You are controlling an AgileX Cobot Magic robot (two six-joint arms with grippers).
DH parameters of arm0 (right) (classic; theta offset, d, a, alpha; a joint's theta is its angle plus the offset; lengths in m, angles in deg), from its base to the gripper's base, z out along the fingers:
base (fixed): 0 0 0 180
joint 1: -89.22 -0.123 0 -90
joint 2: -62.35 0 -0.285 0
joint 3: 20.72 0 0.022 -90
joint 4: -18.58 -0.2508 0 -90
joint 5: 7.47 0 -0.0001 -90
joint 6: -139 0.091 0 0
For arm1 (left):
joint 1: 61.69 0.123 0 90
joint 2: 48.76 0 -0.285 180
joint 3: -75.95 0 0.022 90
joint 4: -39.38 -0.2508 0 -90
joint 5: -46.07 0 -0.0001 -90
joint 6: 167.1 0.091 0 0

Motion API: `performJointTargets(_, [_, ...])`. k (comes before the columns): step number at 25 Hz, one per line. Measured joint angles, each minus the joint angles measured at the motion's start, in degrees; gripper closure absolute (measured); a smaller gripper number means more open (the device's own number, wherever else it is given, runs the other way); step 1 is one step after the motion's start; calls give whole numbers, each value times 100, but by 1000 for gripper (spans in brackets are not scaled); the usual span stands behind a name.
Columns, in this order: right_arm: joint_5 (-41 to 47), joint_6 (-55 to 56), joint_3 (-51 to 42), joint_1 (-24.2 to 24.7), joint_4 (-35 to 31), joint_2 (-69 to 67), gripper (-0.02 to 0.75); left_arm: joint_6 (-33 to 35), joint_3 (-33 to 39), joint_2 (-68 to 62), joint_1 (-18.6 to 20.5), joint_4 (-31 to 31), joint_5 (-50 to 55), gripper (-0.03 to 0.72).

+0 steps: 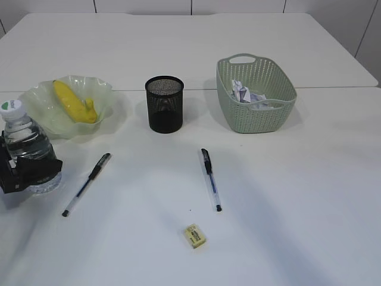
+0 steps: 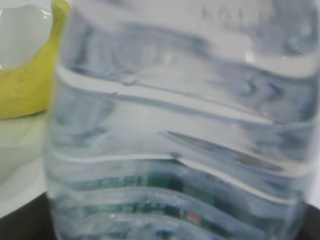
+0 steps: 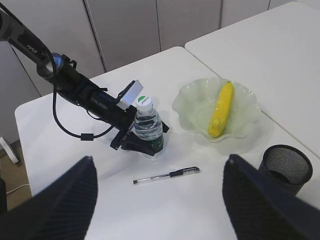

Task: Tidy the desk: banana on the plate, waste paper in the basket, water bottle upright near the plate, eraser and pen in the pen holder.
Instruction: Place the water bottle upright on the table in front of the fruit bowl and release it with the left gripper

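Observation:
The clear water bottle (image 1: pixel 27 146) stands upright at the table's left edge, just in front of the plate (image 1: pixel 41 116). My left gripper (image 1: pixel 30 173) is open around its lower part; the bottle fills the left wrist view (image 2: pixel 175 125). The banana (image 1: pixel 72 102) lies on the pale green plate. Crumpled waste paper (image 1: pixel 245 93) sits in the green basket (image 1: pixel 262 116). Two pens (image 1: pixel 87 183) (image 1: pixel 210 177) and the yellow eraser (image 1: pixel 194 235) lie on the table. The black mesh pen holder (image 1: pixel 165 104) stands mid-table. My right gripper (image 3: pixel 160 162) is open and empty, high up.
The right wrist view shows the left arm (image 3: pixel 85 95) reaching in from the table's corner, where the edge is close. A seam between two white tables runs behind the plate and the basket.

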Motion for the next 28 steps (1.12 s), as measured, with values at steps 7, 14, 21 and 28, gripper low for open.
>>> performJointTargets(7, [0, 0, 0, 0, 0, 0, 160, -352, 0, 0, 0, -25, 204, 57])
performJointTargets(14, [0, 0, 0, 0, 0, 0, 160, -608, 0, 0, 0, -112, 368, 52])
performJointTargets(21, [0, 0, 0, 0, 0, 0, 160, -653, 0, 391, 0, -244, 368, 52])
performJointTargets(28, [-11, 0, 0, 0, 0, 0, 160, -653, 0, 622, 0, -269, 368, 52])
